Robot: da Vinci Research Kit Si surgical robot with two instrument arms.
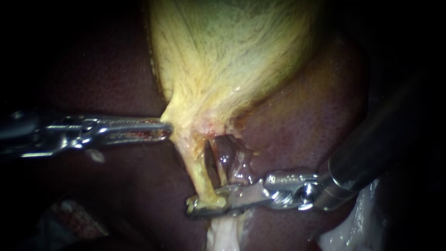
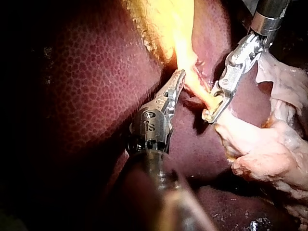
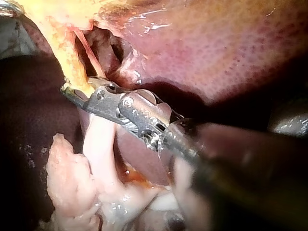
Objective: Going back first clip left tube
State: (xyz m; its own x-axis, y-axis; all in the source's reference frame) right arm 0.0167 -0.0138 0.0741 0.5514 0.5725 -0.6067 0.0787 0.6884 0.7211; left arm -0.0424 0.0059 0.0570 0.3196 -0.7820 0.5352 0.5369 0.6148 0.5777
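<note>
The yellow gallbladder (image 1: 227,56) narrows downward into the left tube (image 1: 202,174), with a thinner reddish strand, the right tube (image 1: 218,162), beside it. My right instrument (image 1: 195,208) reaches across from the right, its jaws closed over the lower end of the left tube, which fills the space between them. The right wrist view shows those jaws (image 3: 72,91) almost together at the tube (image 3: 70,62). My left instrument (image 1: 165,130) holds the edge of the gallbladder neck with shut jaws, also seen in its own wrist view (image 2: 179,77). I make out no clip.
Dark red liver (image 1: 302,125) surrounds the tubes. A dissected hollow (image 1: 227,153) lies between the tubes and the liver. Pale whitish tissue (image 1: 223,234) hangs below the right jaws, and more shows in the left wrist view (image 2: 260,144).
</note>
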